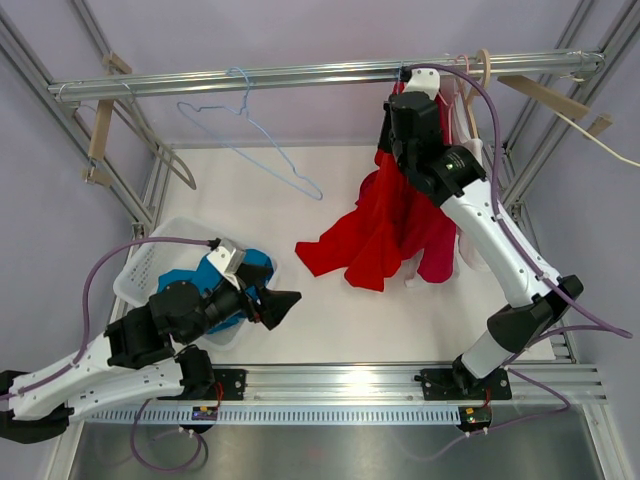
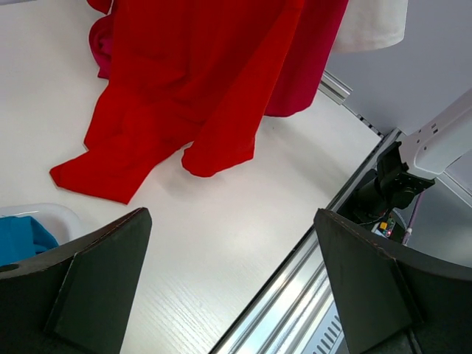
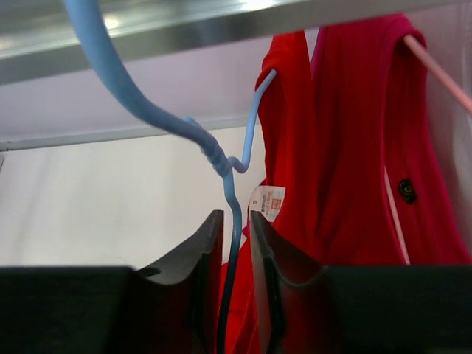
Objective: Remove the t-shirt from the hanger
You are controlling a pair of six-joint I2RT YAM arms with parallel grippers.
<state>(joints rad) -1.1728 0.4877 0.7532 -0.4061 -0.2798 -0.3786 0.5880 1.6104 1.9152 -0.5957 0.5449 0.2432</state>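
T-shirt (image 1: 385, 230) — red — hangs on a blue hanger (image 3: 221, 158), and the right gripper (image 3: 236, 221) is closing around the hanger's wire just below the twist. The cloth drops from the rail (image 1: 250, 77) and spreads on the table (image 1: 250, 200). The left gripper (image 2: 232, 215) hovers over the table — jaws wide apart — beside a bin (image 1: 150, 260)

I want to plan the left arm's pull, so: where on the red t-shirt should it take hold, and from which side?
Probably the loose bottom corner of the red t-shirt, which lies flat on the table, nearest the open left gripper. Come low from that arm's side, sliding one finger under the edge. The right gripper is still closing on the blue hanger at its neck.
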